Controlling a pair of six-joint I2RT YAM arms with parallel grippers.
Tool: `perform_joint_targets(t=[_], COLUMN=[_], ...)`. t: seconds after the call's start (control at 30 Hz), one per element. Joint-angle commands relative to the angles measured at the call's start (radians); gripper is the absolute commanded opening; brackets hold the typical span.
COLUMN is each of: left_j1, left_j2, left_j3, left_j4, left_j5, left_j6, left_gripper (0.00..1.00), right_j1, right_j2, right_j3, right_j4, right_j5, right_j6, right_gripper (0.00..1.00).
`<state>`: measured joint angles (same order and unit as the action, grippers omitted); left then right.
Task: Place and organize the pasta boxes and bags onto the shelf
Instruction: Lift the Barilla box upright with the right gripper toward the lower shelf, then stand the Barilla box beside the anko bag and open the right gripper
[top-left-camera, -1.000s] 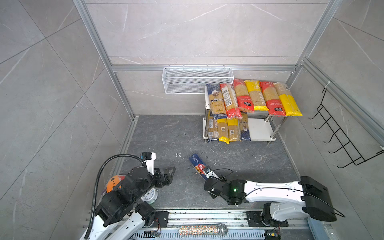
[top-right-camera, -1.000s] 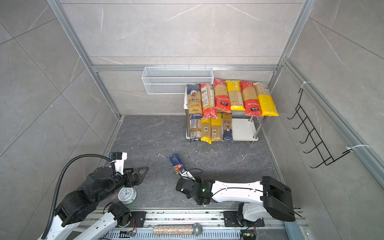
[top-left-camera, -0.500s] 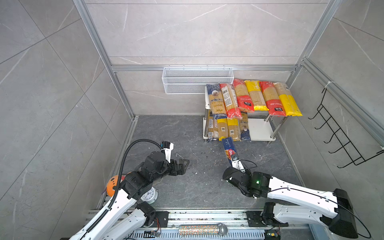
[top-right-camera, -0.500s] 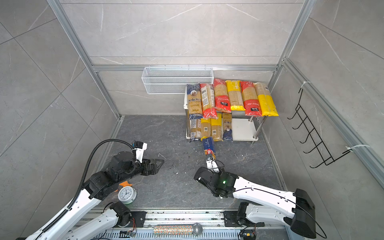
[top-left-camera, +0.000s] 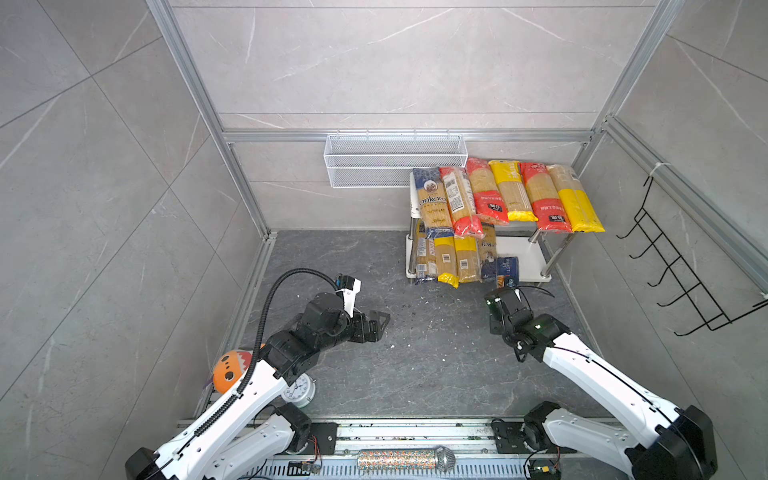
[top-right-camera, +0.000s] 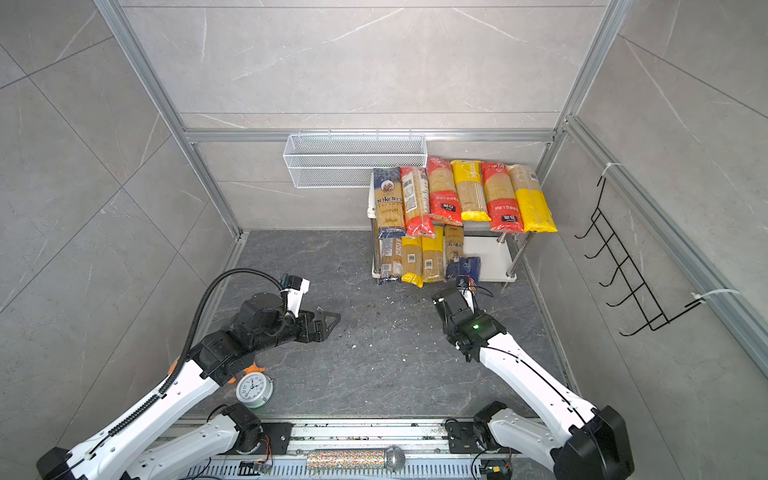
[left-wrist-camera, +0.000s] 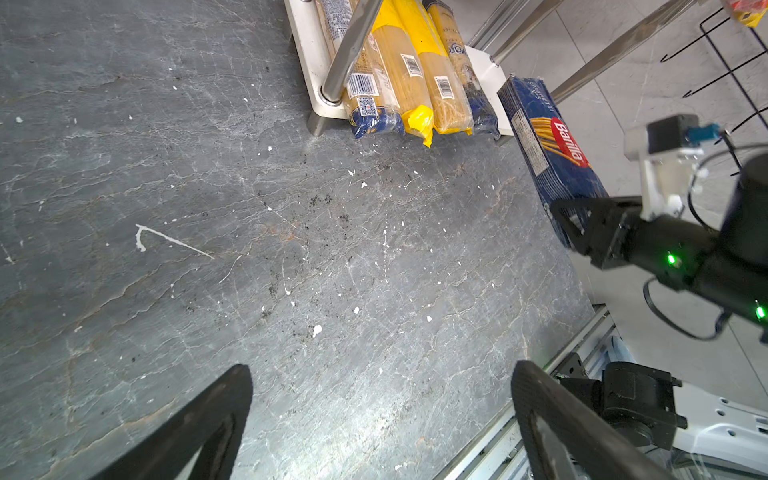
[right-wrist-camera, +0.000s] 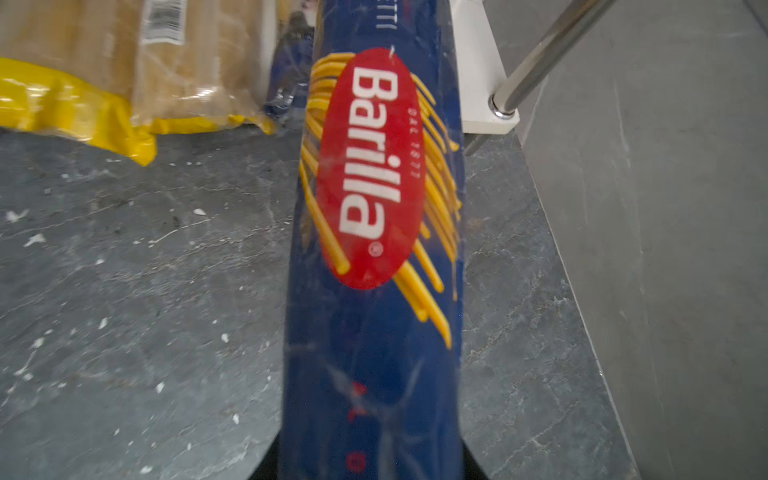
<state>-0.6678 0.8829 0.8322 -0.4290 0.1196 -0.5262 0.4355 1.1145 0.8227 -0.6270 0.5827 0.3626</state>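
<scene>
Your right pincer is clamped on the near end of the dark blue Barilla box, which points lengthwise at the shelf. The box's far end reaches over the front edge of the lower board, just beside the blue-ended bag at the right of that row (whether it rests on the board, you cannot tell). Four bags lie side by side on the left part of the lower board, and six more bags cover the upper board. Your left pincer hangs over the dark counter, well apart from the shelf, its fingers spread wide and empty.
</scene>
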Motion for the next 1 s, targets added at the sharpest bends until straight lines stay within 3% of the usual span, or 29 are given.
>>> perform_joint_targets(t=[0.0, 0.3, 0.7, 0.97], left_j1=[0.0, 0.0, 0.01, 0.044], left_j2=[0.007, 0.091, 0.226, 0.283], left_j3=[0.032, 0.073, 0.161, 0.178], left_j4=[0.066, 0.101, 0.142, 0.17], left_j5=[0.029, 0.01, 0.048, 0.089], left_j6=[0.04, 0.083, 0.143, 0.133], left_gripper=[1.0, 1.0, 1.0, 1.0], right_j1=[-0.091, -0.287, -0.384, -0.464], right_j2=[0.029, 0.202, 0.501, 0.636], right_j3=[0.082, 0.206, 0.329, 0.407], right_j4=[0.218, 0.349, 0.568, 0.606], right_j5=[-0.05, -0.181, -0.178, -0.279], right_j6=[-0.109, -0.22, -0.338, -0.354], right_gripper=[0.0, 0.0, 0.0, 0.0])
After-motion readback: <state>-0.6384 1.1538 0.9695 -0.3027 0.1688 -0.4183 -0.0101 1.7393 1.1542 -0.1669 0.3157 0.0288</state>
